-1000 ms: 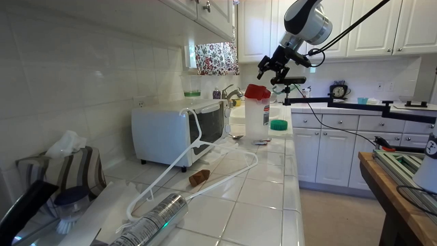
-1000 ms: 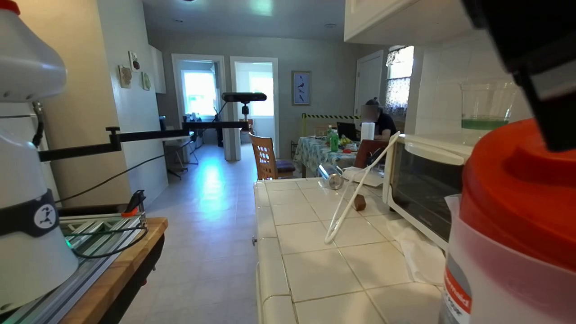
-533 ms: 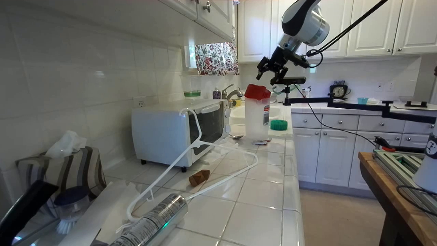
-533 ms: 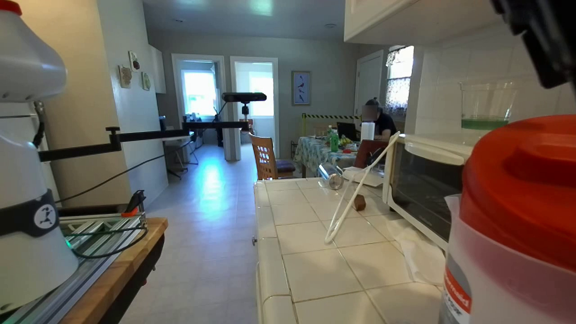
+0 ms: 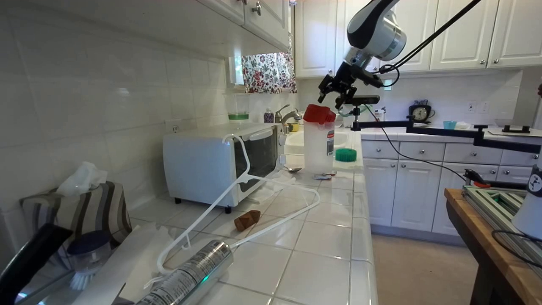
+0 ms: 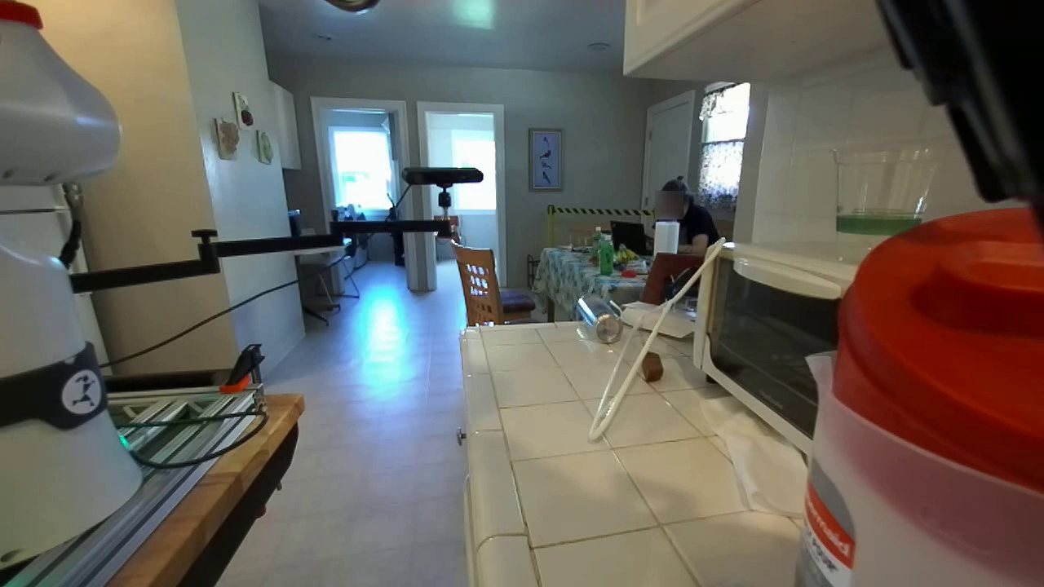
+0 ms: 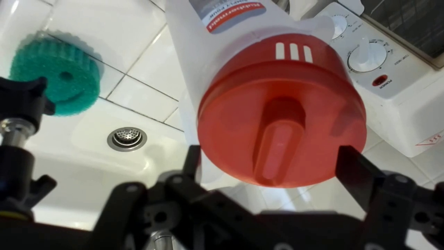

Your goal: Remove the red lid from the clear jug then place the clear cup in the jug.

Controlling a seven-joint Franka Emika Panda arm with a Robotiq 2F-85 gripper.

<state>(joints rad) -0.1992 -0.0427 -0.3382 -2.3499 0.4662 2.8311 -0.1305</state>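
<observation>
Atop the clear jug (image 5: 316,148): red lid (image 7: 282,118), ridge-topped, not yet off.
Gripper (image 7: 270,158): above the lid, fingers (image 7: 353,169) spread wide.
Clear jug: upright on the tiled bench (image 5: 326,241), near the sink (image 7: 90,139).
Green sponge (image 7: 55,86): near the jug.
Toaster oven (image 5: 199,165): near it, opposite side.

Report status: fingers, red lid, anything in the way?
Fingers open above red lid, nothing gripped. Lid on clear jug, not yet removed. Nothing seen between fingers and lid; mounted camera looks close by.

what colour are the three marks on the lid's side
The marks are white on the red lid, seen best in the wrist view.
</observation>
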